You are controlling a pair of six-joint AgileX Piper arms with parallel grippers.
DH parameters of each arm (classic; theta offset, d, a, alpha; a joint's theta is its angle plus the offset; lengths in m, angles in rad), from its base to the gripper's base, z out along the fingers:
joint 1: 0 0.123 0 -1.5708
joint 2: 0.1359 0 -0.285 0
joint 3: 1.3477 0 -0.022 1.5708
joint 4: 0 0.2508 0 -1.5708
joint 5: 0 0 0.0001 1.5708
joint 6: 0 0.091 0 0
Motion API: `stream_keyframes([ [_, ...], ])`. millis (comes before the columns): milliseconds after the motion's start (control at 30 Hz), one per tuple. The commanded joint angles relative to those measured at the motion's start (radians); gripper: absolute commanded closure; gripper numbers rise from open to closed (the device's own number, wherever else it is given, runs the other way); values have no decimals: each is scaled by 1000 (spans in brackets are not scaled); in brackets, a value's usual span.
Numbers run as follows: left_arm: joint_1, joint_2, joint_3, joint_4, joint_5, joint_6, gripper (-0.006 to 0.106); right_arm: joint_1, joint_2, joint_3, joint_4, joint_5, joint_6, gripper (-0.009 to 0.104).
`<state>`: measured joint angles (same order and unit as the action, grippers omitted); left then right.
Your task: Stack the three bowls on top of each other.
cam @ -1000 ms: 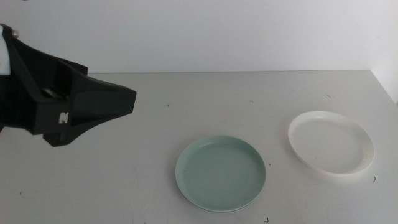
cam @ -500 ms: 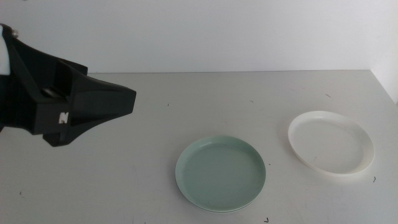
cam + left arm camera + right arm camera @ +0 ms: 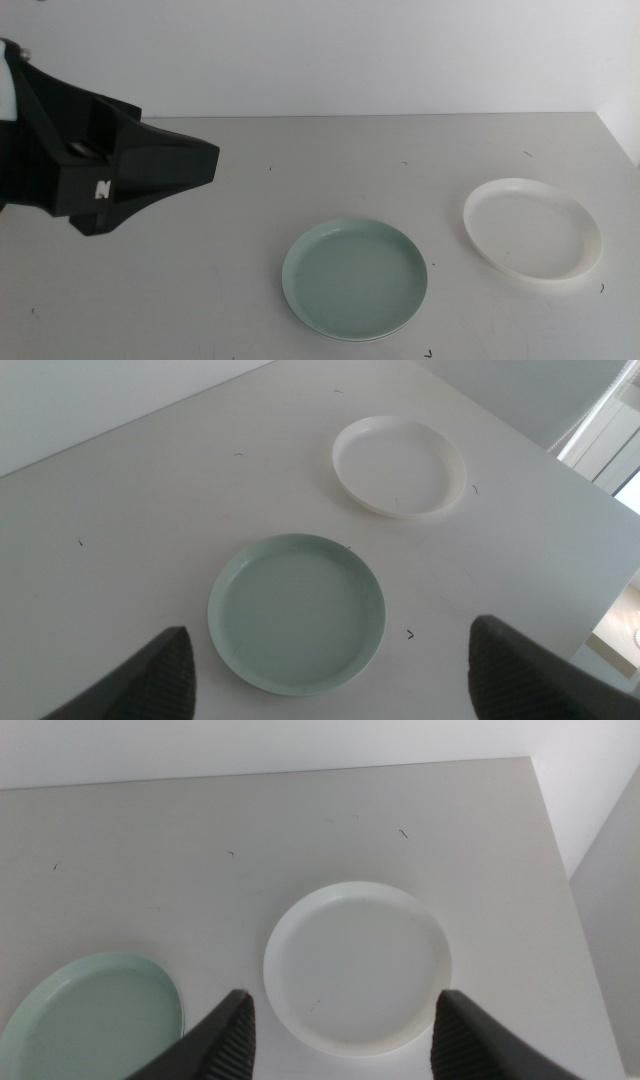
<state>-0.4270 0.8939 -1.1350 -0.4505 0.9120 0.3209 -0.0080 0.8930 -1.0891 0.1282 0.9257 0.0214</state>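
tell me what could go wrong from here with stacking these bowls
1. Only the mint bowl and white bowl show clearly; a pale edge under the mint one may be the grey bowl, so lifting the mint one could undo a stack.
2. The bowls are shallow with low rims, so the part-open right gripper, pointing toward the white bowl, could slip off the rim.
3. The white bowl lies near the table edge and could get pushed off.
The open left gripper hangs high to the left of the mint bowl.

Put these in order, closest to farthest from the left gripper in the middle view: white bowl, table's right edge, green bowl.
1. Green bowl, front middle, nearest the left gripper.
2. White bowl, right side.
3. Table's right edge, far right.
The right gripper points toward the white bowl.
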Motion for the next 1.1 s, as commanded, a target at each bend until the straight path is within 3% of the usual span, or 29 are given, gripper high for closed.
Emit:
stream_keyframes([
  [0, -3, -4, -27, -30, -56, -6, -1, -8, 52, -100, -11, 0, 7, 50],
  [167, -3, -4, -27, -30, -56, -6, -1, -8, 167, -215, -11, 72, 18, 50],
  [400, -3, -4, -27, -29, -56, -6, -1, -8, 273, -300, -62, -31, 18, 50],
  [600, -3, -4, -27, -28, -56, -6, -1, -17, 402, -413, -86, -16, 19, 50],
  [800, -3, -4, -27, -28, -56, -6, -1, -89, 492, -447, -54, -3, 21, 50],
  [1067, -3, -4, -27, -28, -56, -6, -1, -120, 600, -447, -60, -3, 21, 50],
])
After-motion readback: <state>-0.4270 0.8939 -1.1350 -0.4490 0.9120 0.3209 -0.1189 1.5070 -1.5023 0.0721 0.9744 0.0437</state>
